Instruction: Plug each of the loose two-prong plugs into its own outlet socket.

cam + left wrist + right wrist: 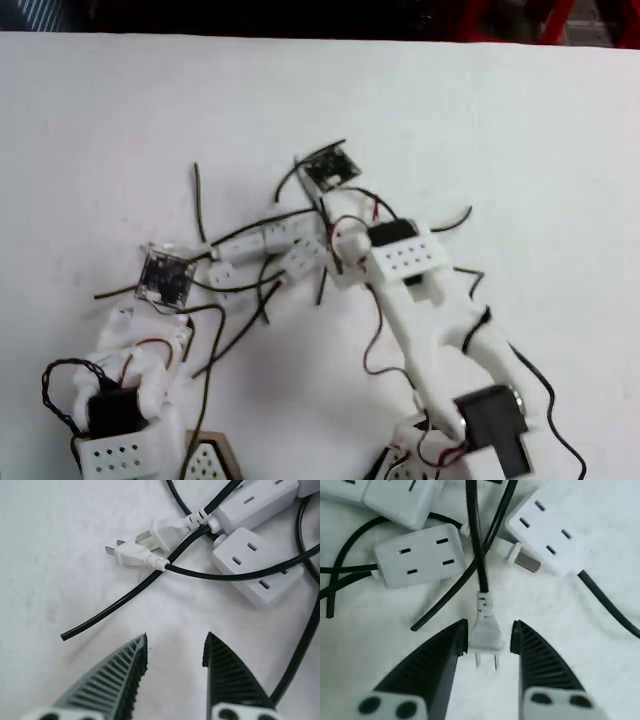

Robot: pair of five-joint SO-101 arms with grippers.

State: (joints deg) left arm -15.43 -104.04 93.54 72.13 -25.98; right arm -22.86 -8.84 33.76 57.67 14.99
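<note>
My right gripper [487, 635] is open and low over the white table [520, 120], with its fingers on either side of a white two-prong plug [486, 632]. That plug lies flat on the table, prongs pointing back toward the wrist. Beyond it lie two white outlet blocks [420, 555] [545, 527], and another plug's prongs [524, 561] show beside the second block. My left gripper [175, 652] is open with nothing in it. Ahead of it, two loose white plugs [132, 555] [167, 532] lie side by side near an outlet block [257, 565].
Black cords [240, 330] cross and tangle around the cluster of outlet blocks [270, 240] at mid-table. One cord's free end [65, 636] lies near the left fingers. The right arm [430, 320] stretches in from the near right and the left arm [125, 400] sits near left.
</note>
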